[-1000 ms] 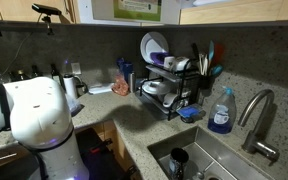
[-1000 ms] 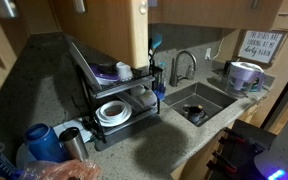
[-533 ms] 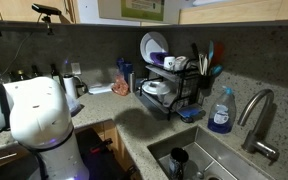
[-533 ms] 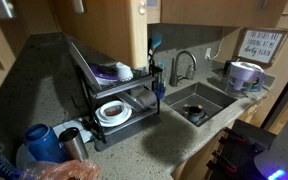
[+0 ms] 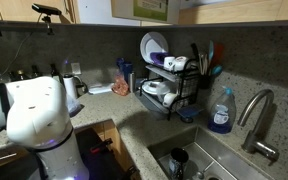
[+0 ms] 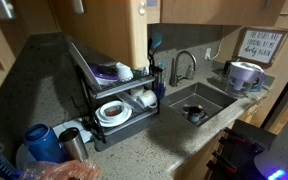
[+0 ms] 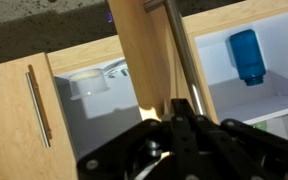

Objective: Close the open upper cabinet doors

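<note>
Gripper: jaws fully shut. Open upper cabinet door stands edge-on directly ahead of jaws, long axis up-frame, bar handle on frame-right face; contact indiscernible.

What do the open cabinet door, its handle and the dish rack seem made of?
The open cabinet door looks like wood, light satin finish, faint grain. Its handle: probably brushed metal, grey sheen. The dish rack seems coated wire: thin black bars.
</note>
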Robot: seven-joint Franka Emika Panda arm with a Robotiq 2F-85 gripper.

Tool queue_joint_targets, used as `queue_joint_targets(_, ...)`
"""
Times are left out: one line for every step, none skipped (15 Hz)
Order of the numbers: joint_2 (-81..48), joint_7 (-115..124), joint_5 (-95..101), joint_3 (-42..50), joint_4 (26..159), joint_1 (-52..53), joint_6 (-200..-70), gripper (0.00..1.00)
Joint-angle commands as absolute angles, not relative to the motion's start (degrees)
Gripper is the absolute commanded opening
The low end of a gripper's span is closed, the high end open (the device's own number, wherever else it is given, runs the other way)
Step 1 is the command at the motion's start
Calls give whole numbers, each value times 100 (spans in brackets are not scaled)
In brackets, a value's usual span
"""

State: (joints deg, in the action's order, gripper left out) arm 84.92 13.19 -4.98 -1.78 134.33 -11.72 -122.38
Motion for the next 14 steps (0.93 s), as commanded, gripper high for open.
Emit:
queue_joint_targets(8484, 1457, -147, 62, 13547, -1565, -12416, 0)
queue_joint_targets(8479, 1458, -63, 131, 13571, -1643, -12429, 0)
queue_joint_targets(8476, 1463, 25, 204, 13607, -1733, -12456, 0)
queue_joint_targets(8475, 1472, 87, 274, 13639, -1809, -12456, 0)
queue_joint_targets(8473, 1480, 178, 339, 13678, -1899, -12476, 0)
queue_joint_targets(8473, 1485, 254, 424, 13737, -1986, -12484, 0)
queue_joint_targets(8473, 1492, 326, 484, 13790, -2061, -12506, 0)
queue_joint_targets(8472, 1502, 387, 536, 13850, -2132, -12530, 0)
queue_joint_targets(8471, 1510, 415, 585, 13908, -2183, -12541, 0)
queue_joint_targets(8464, 1520, 437, 621, 13965, -2228, -12535, 0)
queue_joint_targets(8469, 1553, 455, 635, 14005, -2272, -12534, 0)
queue_joint_targets(8469, 1579, 460, 639, 14007, -2308, -12511, 0)
queue_joint_targets(8469, 1596, 440, 633, 13959, -2318, -12476, 0)
queue_joint_targets(8468, 1606, 413, 639, 13867, -2326, -12370, 0)
